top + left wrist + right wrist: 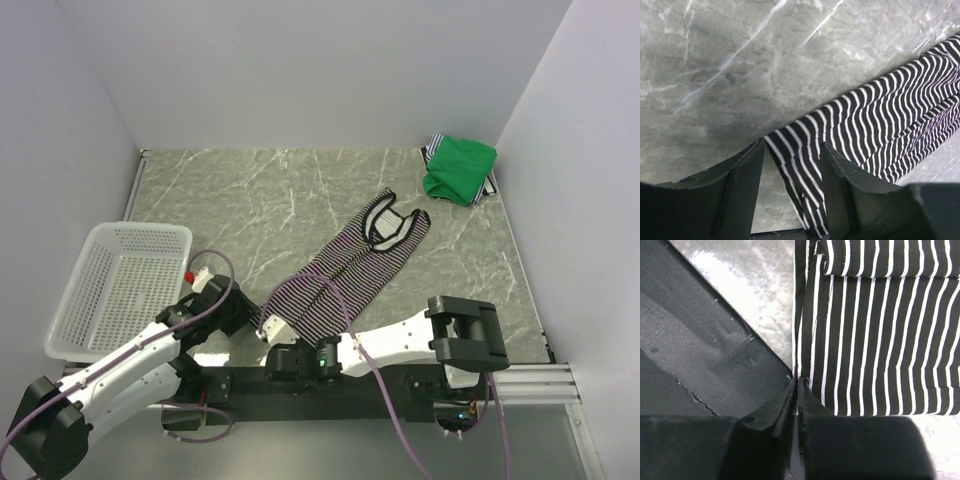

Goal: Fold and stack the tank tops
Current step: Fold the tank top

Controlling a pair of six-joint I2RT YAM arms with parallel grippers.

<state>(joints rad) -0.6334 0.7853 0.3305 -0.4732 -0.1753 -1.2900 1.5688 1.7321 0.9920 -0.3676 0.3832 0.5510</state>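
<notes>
The striped tank top (pixel 352 268) lies stretched out diagonally on the marble table, straps toward the back and hem toward me. My right gripper (pixel 797 382) is shut on the hem's edge, low at the near end of the top (pixel 274 332). In the left wrist view, a corner of the striped tank top (pixel 805 165) runs between the spread fingers of my left gripper (pixel 792 167), which stands open and is not pinching it. The green tank top (pixel 460 168) sits folded in the back right corner, on a bit of striped cloth.
A white mesh basket (pixel 118 285) stands at the left edge of the table, close to my left arm. Grey walls close in the table on the left, back and right. The black rail with the arm bases (pixel 330 385) runs along the near edge.
</notes>
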